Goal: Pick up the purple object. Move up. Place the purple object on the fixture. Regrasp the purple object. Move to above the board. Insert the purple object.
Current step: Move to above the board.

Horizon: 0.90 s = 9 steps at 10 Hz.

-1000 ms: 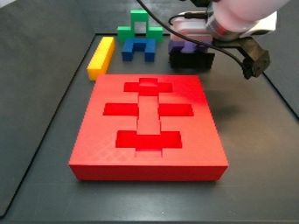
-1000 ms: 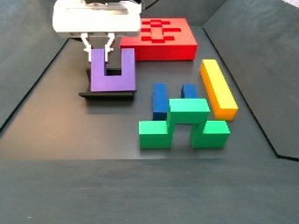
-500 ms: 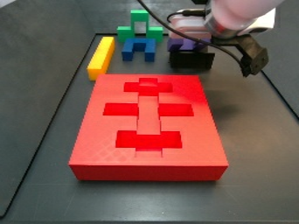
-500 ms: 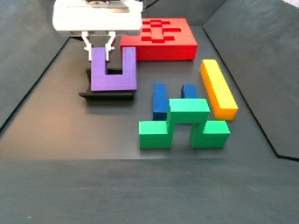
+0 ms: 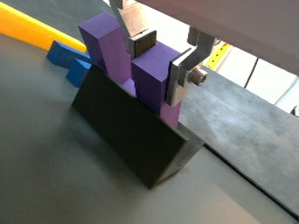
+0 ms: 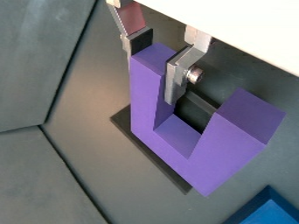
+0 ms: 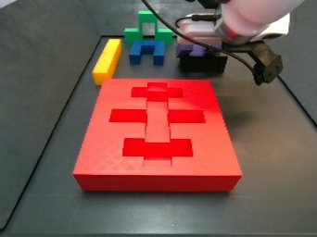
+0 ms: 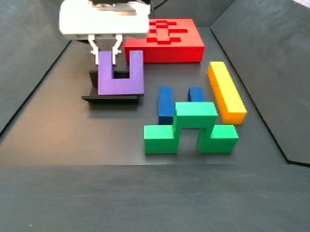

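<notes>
floor (image 8: 72, 181): dark, flat | on it: board (image 7: 155, 162), fixture (image 8: 109, 96), yellow bar (image 8: 227, 91), blue/green blocks (image 8: 184, 118) | tool (image 8: 109, 47) above fixture

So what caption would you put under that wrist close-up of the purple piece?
Gripper straddling one prong of the purple U-block as it stands on the fixture.
</notes>
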### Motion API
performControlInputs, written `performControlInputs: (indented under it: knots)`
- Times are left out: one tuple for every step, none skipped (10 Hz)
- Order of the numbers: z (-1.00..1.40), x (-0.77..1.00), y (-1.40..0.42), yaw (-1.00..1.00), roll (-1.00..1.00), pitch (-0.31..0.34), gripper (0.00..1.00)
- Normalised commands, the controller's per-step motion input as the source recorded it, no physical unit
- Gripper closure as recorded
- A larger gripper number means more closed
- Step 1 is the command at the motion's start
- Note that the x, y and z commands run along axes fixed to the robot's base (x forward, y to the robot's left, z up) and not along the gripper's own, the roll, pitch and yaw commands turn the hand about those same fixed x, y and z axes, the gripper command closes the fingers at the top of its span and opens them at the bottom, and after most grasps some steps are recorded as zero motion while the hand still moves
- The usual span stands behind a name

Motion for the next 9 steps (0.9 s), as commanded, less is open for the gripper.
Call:
performControlInputs:
  knots:
    - [1.40,0.00,0.00,0.00,0.00,0.000,1.00]
    - [1.40,0.01,-0.03,0.01,-0.02,-0.026,1.00]
    - [1.40,-0.01,-0.03,0.00,-0.06,-0.030,1.00]
    - [1.40,-0.01,-0.03,0.00,-0.04,-0.025,1.00]
    - [1.40,0.01,-0.04,-0.02,-0.01,0.012,1.00]
    - [1.40,0.01,-0.05,-0.02,0.00,0.027,1.00]
    - [1.40,0.03,-0.03,-0.02,-0.01,0.045,1.00]
    - [0.74,0.02,-0.02,-0.01,0.00,0.061,1.00]
    - [0.24,0.04,-0.02,0.00,0.01,0.083,1.00]
